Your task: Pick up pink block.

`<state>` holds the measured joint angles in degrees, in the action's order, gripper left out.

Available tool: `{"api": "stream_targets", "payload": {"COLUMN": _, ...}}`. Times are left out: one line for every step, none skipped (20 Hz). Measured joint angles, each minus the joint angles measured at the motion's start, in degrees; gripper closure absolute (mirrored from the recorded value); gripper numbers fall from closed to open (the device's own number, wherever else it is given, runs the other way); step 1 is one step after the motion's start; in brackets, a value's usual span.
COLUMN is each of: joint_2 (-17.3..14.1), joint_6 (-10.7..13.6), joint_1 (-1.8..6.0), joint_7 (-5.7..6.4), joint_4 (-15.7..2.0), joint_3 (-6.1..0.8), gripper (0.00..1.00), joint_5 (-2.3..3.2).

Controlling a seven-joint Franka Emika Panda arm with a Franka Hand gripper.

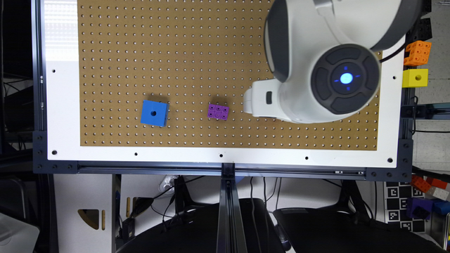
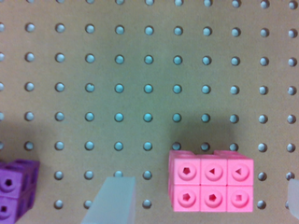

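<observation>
Pink block: flat on the pegboard, below the gripper's spread fingers, touching neither, six holes up. Purple brick: mid-board in the exterior view, near the white gripper; blue cube lies well apart, toward that view's left. Orange block and yellow block: beyond the board's edge at the exterior view's right.

we see a bulky glossy white robot arm with dark grey bands at its joints. its round dark grey end cap carries four curved button pads around a glowing blue light. a small dark slot marks the white part past the wrist. two pale translucent fingertips look frosted, milky and flat-faced.
</observation>
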<state>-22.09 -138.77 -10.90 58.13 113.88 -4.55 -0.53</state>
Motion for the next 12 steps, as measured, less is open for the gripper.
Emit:
{"api": "stream_targets", "payload": {"joint_2": -0.08, "joint_6": 0.00, "joint_1": -0.14, "joint_7": 0.15, "joint_4": -0.08, "joint_3": -0.01, "gripper": 0.00, "joint_5": 0.00}}
{"api": "stream_targets", "payload": {"joint_2": -0.31, "joint_6": -0.03, "joint_1": -0.23, "joint_7": 0.23, "joint_4": -0.11, "joint_3": -0.01, "gripper": 0.00, "joint_5": 0.00}}
{"api": "stream_targets", "payload": {"joint_2": -0.68, "joint_6": -0.21, "joint_1": -0.26, "joint_7": 0.25, "joint_4": -0.13, "joint_3": -0.01, "gripper": 0.00, "joint_5": 0.00}}
{"api": "stream_targets", "payload": {"joint_2": -1.05, "joint_6": -0.42, "joint_1": -0.27, "joint_7": 0.25, "joint_4": -0.18, "joint_3": -0.01, "gripper": 0.00, "joint_5": 0.00}}
{"api": "stream_targets", "payload": {"joint_2": -1.50, "joint_6": -0.66, "joint_1": -0.27, "joint_7": 0.25, "joint_4": -0.28, "joint_3": -0.01, "gripper": 0.00, "joint_5": 0.00}}
{"api": "stream_targets", "payload": {"joint_2": -1.84, "joint_6": -0.83, "joint_1": -0.27, "joint_7": 0.25, "joint_4": -0.40, "joint_3": -0.01, "gripper": 0.00, "joint_5": 0.00}}
{"api": "stream_targets", "payload": {"joint_2": -2.14, "joint_6": -0.88, "joint_1": -0.26, "joint_7": 0.25, "joint_4": -0.53, "joint_3": -0.01, "gripper": 0.00, "joint_5": 0.00}}
{"api": "stream_targets", "payload": {"joint_2": -2.53, "joint_6": -0.94, "joint_1": -0.23, "joint_7": 0.25, "joint_4": -0.62, "joint_3": 0.02, "gripper": 0.00, "joint_5": 0.04}}
{"api": "stream_targets", "payload": {"joint_2": -3.24, "joint_6": -1.45, "joint_1": -0.05, "joint_7": 0.25, "joint_4": -0.66, "joint_3": 0.03, "gripper": 0.00, "joint_5": 0.14}}
{"api": "stream_targets", "payload": {"joint_2": -3.91, "joint_6": -2.03, "joint_1": 0.16, "joint_7": 0.25, "joint_4": -0.70, "joint_3": 0.04, "gripper": 0.00, "joint_5": 0.26}}
{"api": "stream_targets", "payload": {"joint_2": -4.69, "joint_6": -2.79, "joint_1": 0.41, "joint_7": 0.25, "joint_4": -0.73, "joint_3": 0.06, "gripper": 0.00, "joint_5": 0.43}}
{"api": "stream_targets", "payload": {"joint_2": -5.35, "joint_6": -3.42, "joint_1": 0.64, "joint_7": 0.25, "joint_4": -0.79, "joint_3": 0.07, "gripper": 0.00, "joint_5": 0.59}}
